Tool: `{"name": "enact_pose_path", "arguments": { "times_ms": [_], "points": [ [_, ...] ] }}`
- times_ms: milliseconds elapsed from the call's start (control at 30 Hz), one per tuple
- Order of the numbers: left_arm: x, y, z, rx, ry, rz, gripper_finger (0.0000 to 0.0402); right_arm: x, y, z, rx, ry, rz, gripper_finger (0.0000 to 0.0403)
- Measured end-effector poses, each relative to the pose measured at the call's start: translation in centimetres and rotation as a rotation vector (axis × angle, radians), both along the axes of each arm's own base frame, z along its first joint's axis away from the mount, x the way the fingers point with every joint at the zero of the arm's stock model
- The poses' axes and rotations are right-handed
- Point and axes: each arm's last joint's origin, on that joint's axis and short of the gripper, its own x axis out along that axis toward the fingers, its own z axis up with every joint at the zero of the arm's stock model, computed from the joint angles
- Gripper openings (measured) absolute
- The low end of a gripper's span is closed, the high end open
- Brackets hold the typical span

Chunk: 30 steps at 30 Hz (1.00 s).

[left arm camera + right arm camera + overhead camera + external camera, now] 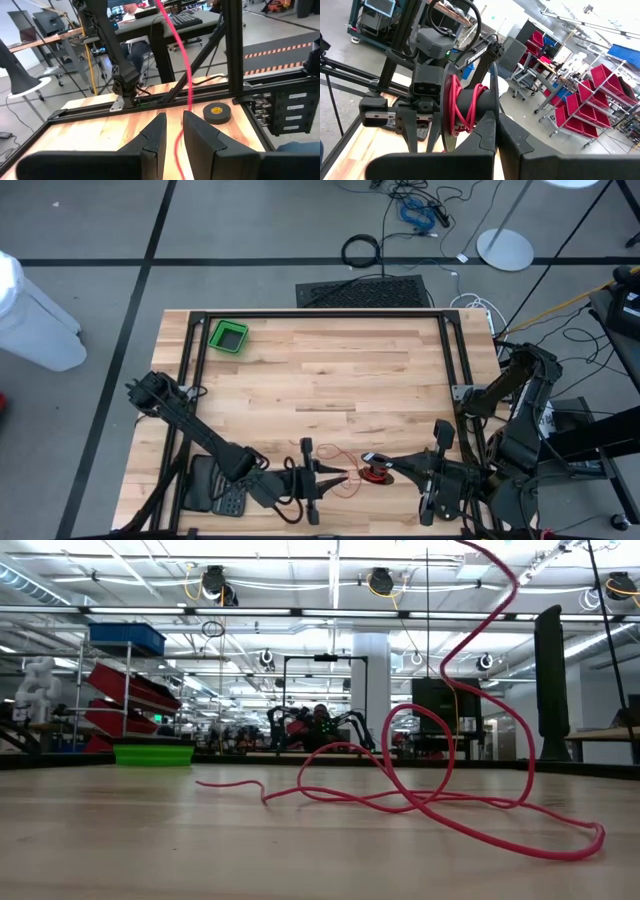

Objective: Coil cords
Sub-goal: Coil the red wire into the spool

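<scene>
Red cord (440, 802) lies in loose loops on the wooden table (330, 370) near its front edge, and part of it is wound around a black spool (467, 111). The right gripper (395, 471) has its fingers pressed together on the rim of that spool, holding it on edge well above the boards, with red turns showing between the two black flanges. Facing it from close by, the left gripper (172, 137) has the cord, not yet gripped, between its narrowly parted fingers (154, 135); the strand runs up from them and away across the table. In the low view the cord rises out of the top of the picture and trails down into tangled curves that fill the foreground. A flat black tape ring (217, 112) sits on the table near the right-hand frame rail, apart from the cord. A green bin (229, 337) stands at the far left corner, well apart from both arms. Black frame rails (320, 313) border the table.
</scene>
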Motion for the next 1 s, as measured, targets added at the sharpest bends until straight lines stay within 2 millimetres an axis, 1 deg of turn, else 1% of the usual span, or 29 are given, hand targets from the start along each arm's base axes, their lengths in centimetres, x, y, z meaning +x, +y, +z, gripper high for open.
{"name": "enact_pose_path", "arguments": {
  "times_ms": [167, 833, 1000],
  "points": [
    [0.0, -0.2, 0.2, -0.020, -0.016, -0.048, 0.0071, 0.0, 0.0, 0.0, 0.000, 0.000, 0.000, 0.0000],
    [0.2, 0.0, 0.2, -0.047, -0.016, -0.064, 0.0071, 0.0, 0.0, 0.0, 0.000, 0.000, 0.001, 0.0000],
    [0.7, -0.2, -0.8, -0.046, -0.014, -0.069, 0.0071, 0.0, 0.0, 0.0, 0.001, 0.000, 0.001, 0.0000]
  ]
}}
